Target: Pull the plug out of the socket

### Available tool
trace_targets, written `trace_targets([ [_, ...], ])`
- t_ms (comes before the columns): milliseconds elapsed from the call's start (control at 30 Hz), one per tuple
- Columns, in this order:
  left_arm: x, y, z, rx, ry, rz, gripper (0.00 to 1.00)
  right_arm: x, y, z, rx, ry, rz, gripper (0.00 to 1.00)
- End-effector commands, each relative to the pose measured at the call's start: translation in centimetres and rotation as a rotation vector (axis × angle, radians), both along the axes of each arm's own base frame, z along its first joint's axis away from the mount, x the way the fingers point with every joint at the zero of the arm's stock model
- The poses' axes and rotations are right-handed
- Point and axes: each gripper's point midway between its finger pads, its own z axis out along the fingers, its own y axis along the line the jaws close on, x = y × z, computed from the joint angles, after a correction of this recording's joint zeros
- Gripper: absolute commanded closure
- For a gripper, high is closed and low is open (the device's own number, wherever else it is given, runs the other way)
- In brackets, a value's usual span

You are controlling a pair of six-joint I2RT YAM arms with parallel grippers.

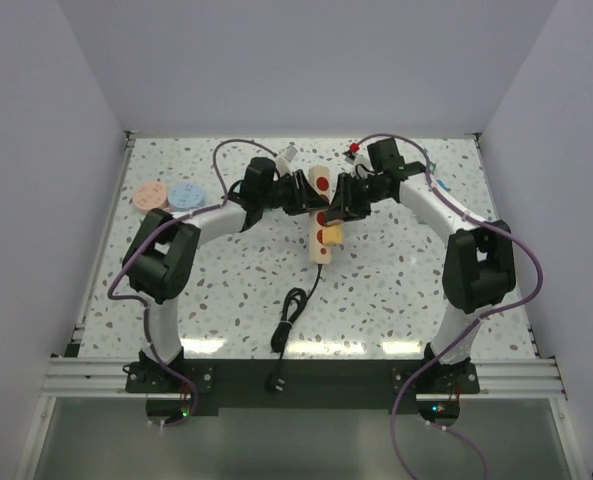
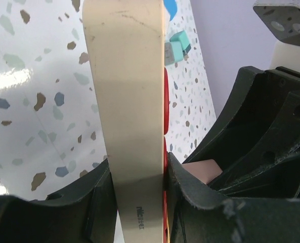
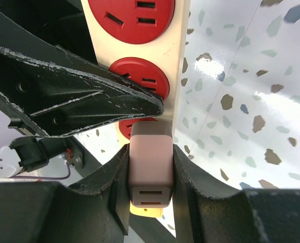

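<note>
The socket [image 1: 320, 222] is a pale plastic strip with red round faces, lying lengthwise in the middle of the table. My left gripper [image 1: 303, 196] is shut on it: in the left wrist view both fingers press the socket's [image 2: 132, 101] long sides around the left gripper [image 2: 138, 167]. My right gripper [image 3: 151, 152] is shut on the pale pink plug [image 3: 150, 162]. The plug's far end sits against a red face of the socket [image 3: 139, 76], and no prongs show. The plug [image 2: 203, 169] also peeks out beside the strip. From above, the right gripper [image 1: 336, 205] meets the strip from the right.
A thin black cable [image 1: 291, 320] runs from the strip's near end toward the table's front edge. A pink disc [image 1: 151, 197] and a blue disc [image 1: 187, 193] lie at the far left. A yellow block [image 1: 331, 236] sits by the strip. Teal blocks [image 2: 177, 45] lie beyond it.
</note>
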Motion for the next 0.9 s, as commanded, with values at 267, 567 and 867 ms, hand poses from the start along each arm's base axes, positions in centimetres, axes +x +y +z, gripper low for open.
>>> trace_targets([
  [267, 0.9, 5.2, -7.1, 0.199, 0.113, 0.069, 1.00, 4.3, -6.1, 5.0, -0.100, -0.181, -0.158, 1.00],
  [567, 1.4, 4.9, -7.5, 0.195, 0.120, 0.067, 1.00, 2.4, -3.7, 4.4, -0.117, -0.169, -0.128, 1.00],
  [867, 2.3, 4.5, -7.4, 0.189, 0.122, 0.064, 1.00, 1.3, -5.0, 6.5, -0.093, -0.354, -0.307, 1.00],
])
